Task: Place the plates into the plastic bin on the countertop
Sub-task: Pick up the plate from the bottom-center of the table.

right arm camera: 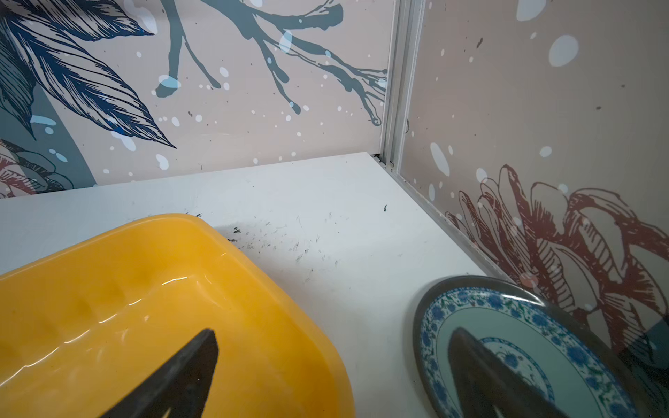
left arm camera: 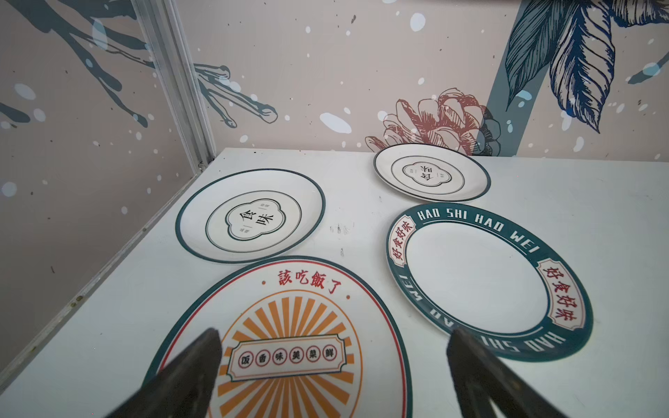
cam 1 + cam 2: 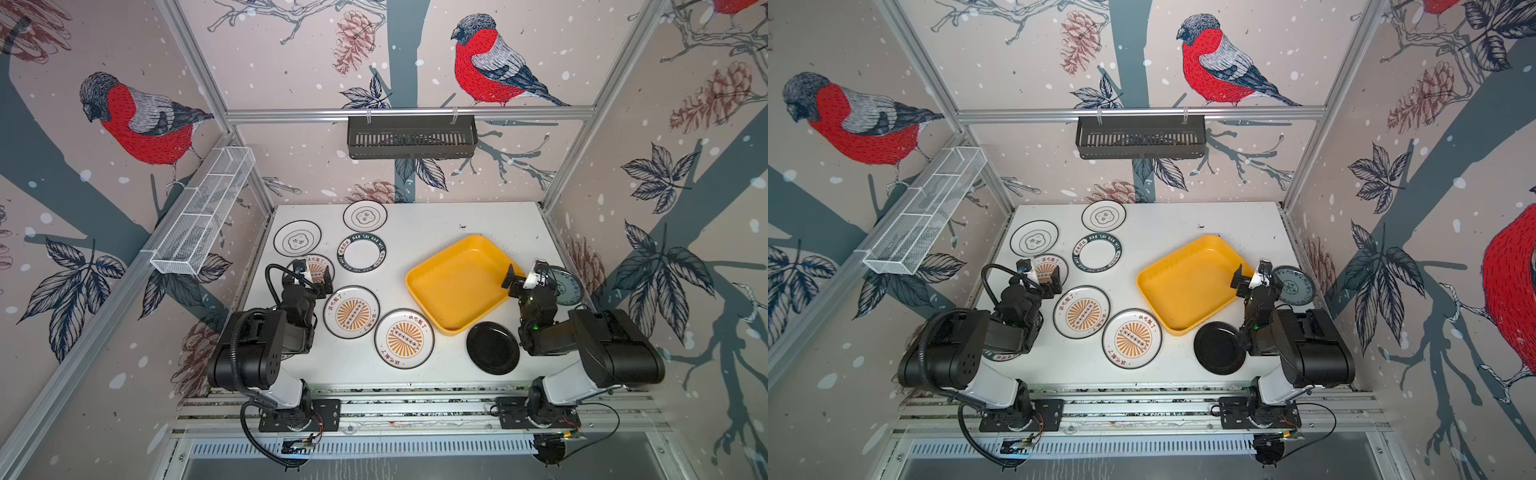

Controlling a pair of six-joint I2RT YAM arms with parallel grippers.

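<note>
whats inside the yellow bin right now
Nothing shows inside the yellow bin; its floor looks bare in both top views. One finger of the open right gripper covers a small patch near its edge.

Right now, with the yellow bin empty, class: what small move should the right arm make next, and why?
Probably shift the open right gripper over and down onto the blue-green plate rim. It hangs between that plate and the empty plastic bin, so this looks like the closest pick.
</note>
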